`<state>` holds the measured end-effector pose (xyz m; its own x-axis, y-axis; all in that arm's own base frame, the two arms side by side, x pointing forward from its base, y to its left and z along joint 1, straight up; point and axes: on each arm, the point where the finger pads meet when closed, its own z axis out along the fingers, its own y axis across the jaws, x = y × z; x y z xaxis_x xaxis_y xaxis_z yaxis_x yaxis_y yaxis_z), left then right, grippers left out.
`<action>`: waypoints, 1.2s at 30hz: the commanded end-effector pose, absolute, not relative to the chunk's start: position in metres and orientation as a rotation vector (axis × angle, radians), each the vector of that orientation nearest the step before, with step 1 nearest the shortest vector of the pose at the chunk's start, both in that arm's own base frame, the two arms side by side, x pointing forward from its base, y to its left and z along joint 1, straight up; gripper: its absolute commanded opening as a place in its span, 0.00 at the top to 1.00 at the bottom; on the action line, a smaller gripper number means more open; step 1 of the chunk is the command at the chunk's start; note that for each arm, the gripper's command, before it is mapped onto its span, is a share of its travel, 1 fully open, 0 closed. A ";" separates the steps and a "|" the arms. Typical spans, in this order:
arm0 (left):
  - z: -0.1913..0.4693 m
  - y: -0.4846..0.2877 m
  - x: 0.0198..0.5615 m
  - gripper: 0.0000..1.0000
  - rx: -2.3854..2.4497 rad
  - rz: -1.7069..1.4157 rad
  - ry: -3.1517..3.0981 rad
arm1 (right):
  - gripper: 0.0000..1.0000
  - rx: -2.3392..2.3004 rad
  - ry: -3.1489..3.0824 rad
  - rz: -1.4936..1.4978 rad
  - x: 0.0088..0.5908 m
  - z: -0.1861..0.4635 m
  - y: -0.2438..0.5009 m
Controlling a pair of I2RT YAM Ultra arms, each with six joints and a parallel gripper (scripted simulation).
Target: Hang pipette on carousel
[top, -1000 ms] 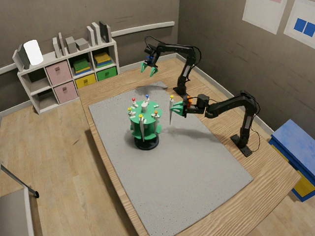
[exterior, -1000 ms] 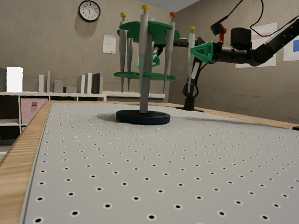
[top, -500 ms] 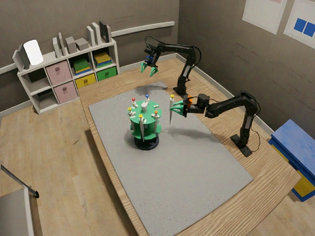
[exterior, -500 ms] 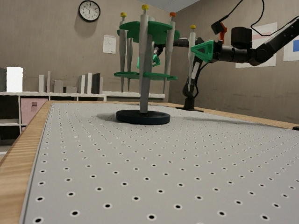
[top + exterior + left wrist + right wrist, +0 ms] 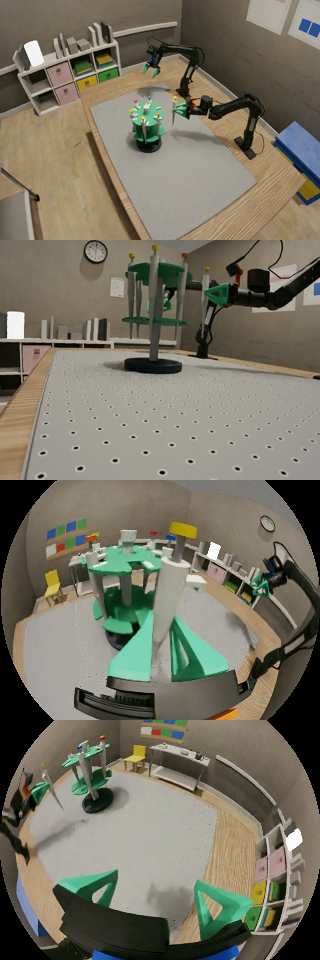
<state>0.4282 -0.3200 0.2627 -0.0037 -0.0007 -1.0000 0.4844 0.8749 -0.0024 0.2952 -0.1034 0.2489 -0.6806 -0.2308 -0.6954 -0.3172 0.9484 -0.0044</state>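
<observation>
The left end effector [image 5: 180,110] [image 5: 217,295] [image 5: 161,616] grips a yellow-topped pipette [image 5: 173,109] [image 5: 205,295] [image 5: 170,595] upright beside the carousel [image 5: 146,118] [image 5: 154,364] [image 5: 125,560]; swung in misaligned, it could knock hanging neighbours. The right end effector [image 5: 151,71] [image 5: 157,880] stands wide and unladen.

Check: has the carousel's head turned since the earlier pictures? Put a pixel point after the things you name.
No. In the top view, the head [image 5: 153,109] [image 5: 169,271] [image 5: 120,560] [image 5: 94,753] keeps its orange button [image 5: 158,114] [image 5: 184,255] [image 5: 90,538] [image 5: 69,751] at the same spot relative to the black base [image 5: 149,148] [image 5: 152,366] [image 5: 114,640] [image 5: 104,801].
</observation>
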 end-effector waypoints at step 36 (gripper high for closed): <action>0.299 -0.319 0.433 0.88 0.359 -0.422 1.450 | 0.00 -0.391 2.322 0.152 0.299 0.253 -0.106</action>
<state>0.4292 -0.3186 0.2628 -0.0037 -0.0007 -1.0000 0.4835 0.8753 -0.0024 0.2952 -0.1034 0.2489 -0.6806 -0.2308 -0.6954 -0.3172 0.9484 -0.0044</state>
